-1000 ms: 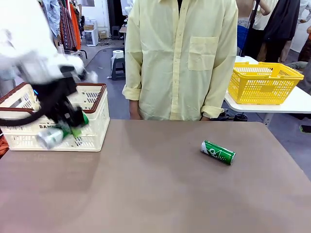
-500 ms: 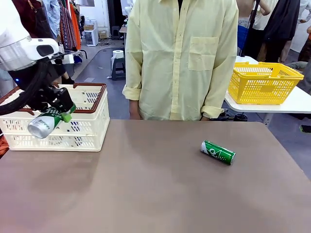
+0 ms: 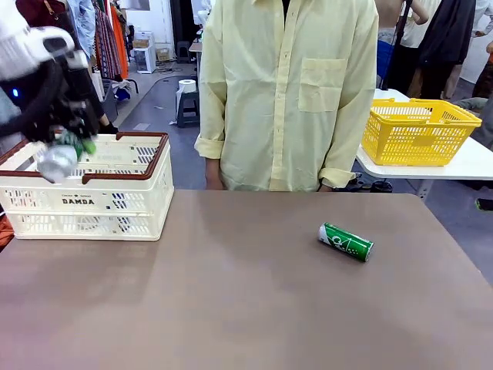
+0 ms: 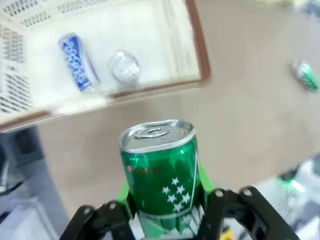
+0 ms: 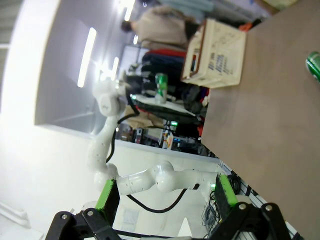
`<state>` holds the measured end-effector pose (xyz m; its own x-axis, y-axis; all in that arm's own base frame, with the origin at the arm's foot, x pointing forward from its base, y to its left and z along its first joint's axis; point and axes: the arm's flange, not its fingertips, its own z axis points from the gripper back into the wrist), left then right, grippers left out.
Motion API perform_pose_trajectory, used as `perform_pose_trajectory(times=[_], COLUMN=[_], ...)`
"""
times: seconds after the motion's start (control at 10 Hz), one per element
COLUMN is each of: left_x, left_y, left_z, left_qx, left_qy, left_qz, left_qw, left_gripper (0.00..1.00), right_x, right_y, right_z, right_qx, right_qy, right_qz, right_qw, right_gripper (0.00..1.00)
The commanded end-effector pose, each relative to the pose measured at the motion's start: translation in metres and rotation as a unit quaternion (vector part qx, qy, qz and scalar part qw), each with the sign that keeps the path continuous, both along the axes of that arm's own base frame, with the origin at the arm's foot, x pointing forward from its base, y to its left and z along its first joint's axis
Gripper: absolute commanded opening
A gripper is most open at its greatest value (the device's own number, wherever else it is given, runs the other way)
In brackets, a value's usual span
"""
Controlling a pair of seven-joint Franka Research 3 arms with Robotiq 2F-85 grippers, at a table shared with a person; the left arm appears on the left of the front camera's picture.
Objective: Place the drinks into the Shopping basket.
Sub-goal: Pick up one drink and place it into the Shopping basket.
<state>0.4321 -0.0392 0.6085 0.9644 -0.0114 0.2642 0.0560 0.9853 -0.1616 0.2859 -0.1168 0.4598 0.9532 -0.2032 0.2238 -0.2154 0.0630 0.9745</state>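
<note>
The left gripper (image 3: 75,139) is clamped on a green can (image 3: 58,159) above the near-left rim of the Shopping basket (image 3: 123,204), a blue can (image 4: 76,62) lies inside it, a second green can (image 3: 346,242) lies at the right of the table (image 3: 231,308), and the right gripper (image 5: 165,197) has its fingers apart

Shop-like robot lab: hanging clothes (image 3: 117,37), yellow basket (image 3: 416,142).

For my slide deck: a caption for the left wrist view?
Left gripper holds a green can near the basket, a blue can inside.
</note>
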Motion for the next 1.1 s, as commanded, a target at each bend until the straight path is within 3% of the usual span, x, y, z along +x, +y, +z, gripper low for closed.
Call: perform_pose_trajectory(times=[0.0, 0.1, 0.2, 0.3, 0.4, 0.7, 1.0], left_x=[0.077, 0.120, 0.149, 0.167, 0.178, 0.183, 0.180], left_y=[0.034, 0.071, 0.104, 0.134, 0.152, 0.175, 0.176], left_z=[0.037, 0.041, 0.036, 0.021, 0.002, -0.057, -0.111], left_qx=[0.035, 0.052, -0.012, 0.011, 0.016, -0.013, 0.009], left_qy=[-0.022, -0.046, -0.049, -0.026, -0.001, 0.028, 0.058], left_qz=[-0.020, -0.039, -0.099, -0.039, -0.017, 0.000, 0.038], left_qw=[0.999, 0.997, 0.994, 0.999, 1.000, 1.000, 0.998], left_gripper=[0.00, 0.00, 0.00, 0.00, 0.00, 0.00, 0.00], right_x=[0.000, 0.000, 0.000, 0.000, 0.000, 0.000, 0.000], right_y=[0.001, 0.001, 0.001, 0.001, 0.001, 0.001, 0.001], right_z=[0.006, 0.006, 0.006, 0.006, 0.006, 0.006, 0.006], right_qx=[0.012, 0.012, 0.012, 0.012, 0.012, 0.012, 0.012], right_qy=[0.002, 0.002, 0.002, 0.002, 0.002, 0.002, 0.002], right_qz=[-0.003, -0.003, -0.003, -0.003, -0.003, -0.003, -0.003], right_qw=[1.000, 1.000, 1.000, 1.000, 1.000, 1.000, 1.000], right_gripper=[1.00, 1.00, 1.00, 1.00, 1.00, 1.00, 1.00])
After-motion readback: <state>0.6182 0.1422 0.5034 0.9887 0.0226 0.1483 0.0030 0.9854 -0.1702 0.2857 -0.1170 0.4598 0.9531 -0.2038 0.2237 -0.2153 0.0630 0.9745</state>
